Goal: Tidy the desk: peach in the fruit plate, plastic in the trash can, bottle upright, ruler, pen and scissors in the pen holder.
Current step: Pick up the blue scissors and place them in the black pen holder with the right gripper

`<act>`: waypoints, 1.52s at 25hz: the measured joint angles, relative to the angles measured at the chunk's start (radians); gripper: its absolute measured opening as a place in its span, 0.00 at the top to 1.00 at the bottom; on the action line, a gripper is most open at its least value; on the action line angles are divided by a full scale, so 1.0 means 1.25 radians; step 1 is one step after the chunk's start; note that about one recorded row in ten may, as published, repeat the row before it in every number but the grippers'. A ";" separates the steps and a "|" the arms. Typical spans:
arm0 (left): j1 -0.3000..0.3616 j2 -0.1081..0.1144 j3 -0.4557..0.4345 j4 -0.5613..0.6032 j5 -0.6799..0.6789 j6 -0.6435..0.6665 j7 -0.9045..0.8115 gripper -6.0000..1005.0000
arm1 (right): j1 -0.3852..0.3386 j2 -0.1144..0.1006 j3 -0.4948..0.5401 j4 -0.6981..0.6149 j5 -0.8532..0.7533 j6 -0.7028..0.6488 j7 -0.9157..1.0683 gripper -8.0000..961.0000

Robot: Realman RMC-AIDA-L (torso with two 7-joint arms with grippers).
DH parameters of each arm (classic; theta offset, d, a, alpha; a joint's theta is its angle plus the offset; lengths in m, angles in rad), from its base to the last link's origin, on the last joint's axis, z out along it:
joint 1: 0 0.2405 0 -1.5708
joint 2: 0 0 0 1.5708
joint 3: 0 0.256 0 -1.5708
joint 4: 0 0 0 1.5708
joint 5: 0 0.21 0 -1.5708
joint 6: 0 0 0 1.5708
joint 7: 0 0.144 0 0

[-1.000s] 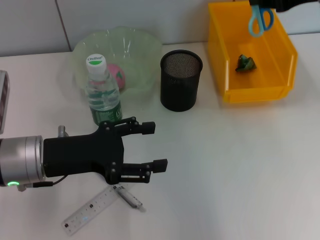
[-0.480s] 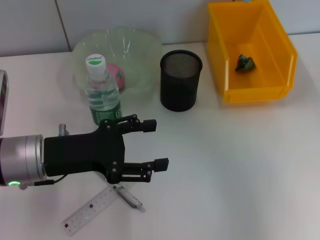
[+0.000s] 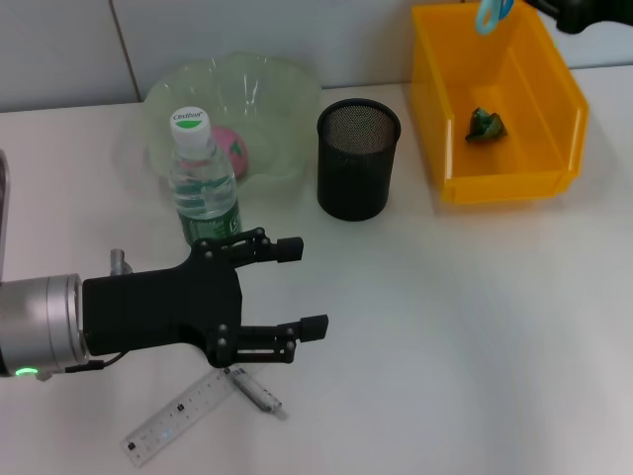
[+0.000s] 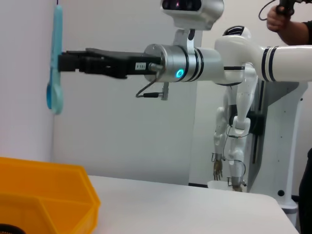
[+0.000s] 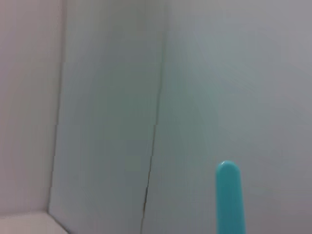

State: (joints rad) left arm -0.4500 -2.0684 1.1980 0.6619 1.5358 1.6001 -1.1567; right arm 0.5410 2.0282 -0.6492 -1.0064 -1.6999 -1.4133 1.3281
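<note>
Head view | left gripper (image 3: 297,287) spread and empty, hovering well above ruler (image 3: 178,416) and pen (image 3: 255,392), likely to pick one | pen holder (image 3: 357,158) waits mid-desk | right gripper (image 4: 66,62) clamps scissors (image 4: 55,58) high above yellow bin (image 3: 499,168), probably carrying them toward the holder.

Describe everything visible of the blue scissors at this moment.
The scissors look like light blue plastic-handled ones, hanging roughly vertical in the air, handle loops downward. The right hand grips them high above the yellow bin, close to the back wall. In the head view only the bottom of a handle loop shows at the frame's top edge. The blades cannot be made out. Nothing else touches them; they are clear of the black mesh pen holder.
</note>
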 joint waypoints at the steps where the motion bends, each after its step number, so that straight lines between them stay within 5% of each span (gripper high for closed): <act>1: 0.001 0.000 0.000 -0.001 0.000 0.000 0.007 0.21 | 0.000 0.000 0.000 0.000 0.000 0.000 0.000 0.72; 5: 0.002 -0.001 -0.001 -0.018 -0.001 -0.004 0.041 0.21 | -0.001 0.033 -0.001 0.001 -0.001 0.037 -0.249 0.71; 8: 0.002 -0.001 -0.001 -0.021 -0.002 -0.006 0.049 0.21 | 0.000 0.040 -0.005 0.016 0.009 0.057 -0.370 0.71; 17: 0.003 -0.003 -0.002 -0.040 -0.017 -0.020 0.075 0.21 | 0.000 0.045 -0.033 0.057 0.088 0.101 -0.761 0.71; 28: 0.007 -0.002 -0.003 -0.041 -0.025 -0.019 0.078 0.22 | -0.037 0.046 -0.178 0.174 0.293 0.160 -1.396 0.70; 38: 0.014 -0.004 -0.002 -0.052 -0.034 -0.027 0.121 0.22 | 0.008 0.042 -0.151 0.338 0.349 0.165 -1.859 0.69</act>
State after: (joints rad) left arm -0.4325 -2.0739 1.1950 0.5972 1.4931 1.5660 -1.0052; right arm 0.5507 2.0801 -0.8379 -0.5840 -1.2643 -1.2064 -0.9958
